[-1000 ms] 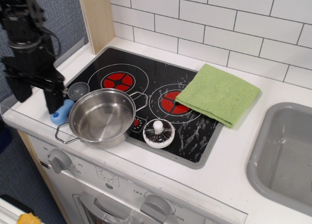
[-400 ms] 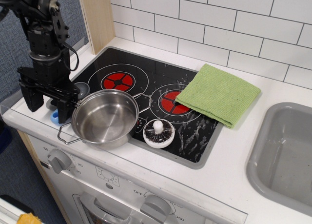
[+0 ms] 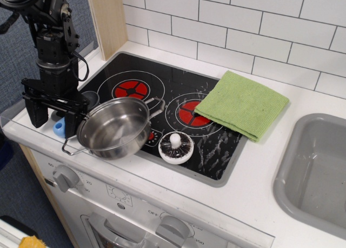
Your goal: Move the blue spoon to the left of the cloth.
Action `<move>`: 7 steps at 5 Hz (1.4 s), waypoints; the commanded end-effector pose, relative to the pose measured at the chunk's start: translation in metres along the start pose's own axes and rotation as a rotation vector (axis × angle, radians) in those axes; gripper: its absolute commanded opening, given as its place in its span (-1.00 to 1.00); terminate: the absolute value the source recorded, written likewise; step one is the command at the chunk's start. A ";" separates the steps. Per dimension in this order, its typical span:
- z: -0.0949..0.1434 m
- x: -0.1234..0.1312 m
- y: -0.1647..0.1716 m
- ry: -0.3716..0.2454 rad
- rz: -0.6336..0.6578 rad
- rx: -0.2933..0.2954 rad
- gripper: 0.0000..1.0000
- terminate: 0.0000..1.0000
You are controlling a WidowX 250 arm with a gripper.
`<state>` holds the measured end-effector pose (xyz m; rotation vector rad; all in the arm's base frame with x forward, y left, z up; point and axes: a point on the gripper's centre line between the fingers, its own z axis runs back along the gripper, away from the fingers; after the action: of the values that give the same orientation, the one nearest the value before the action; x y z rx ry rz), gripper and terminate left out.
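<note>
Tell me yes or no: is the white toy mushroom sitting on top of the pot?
No, the white toy mushroom lies on the black stovetop beside the open steel pot.

I've got the arm coming in from the top left of the view, wrist section running straight down, a black cable looped off its right side. The gripper [image 3: 54, 117] points downward at the front left, its wide black crossbar level, and both fingers [image 3: 39, 114] hang vertical, spread well apart. I can't see the fingertips clearly from here.
</note>
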<state>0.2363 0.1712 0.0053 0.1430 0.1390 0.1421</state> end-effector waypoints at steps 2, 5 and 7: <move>0.046 -0.012 0.007 -0.168 0.090 -0.006 -1.00 -1.00; 0.127 0.064 -0.075 -0.294 0.124 -0.163 -1.00 -1.00; 0.090 0.095 -0.119 -0.218 0.139 -0.196 -1.00 -1.00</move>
<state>0.3572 0.0586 0.0410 -0.0335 -0.0447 0.2838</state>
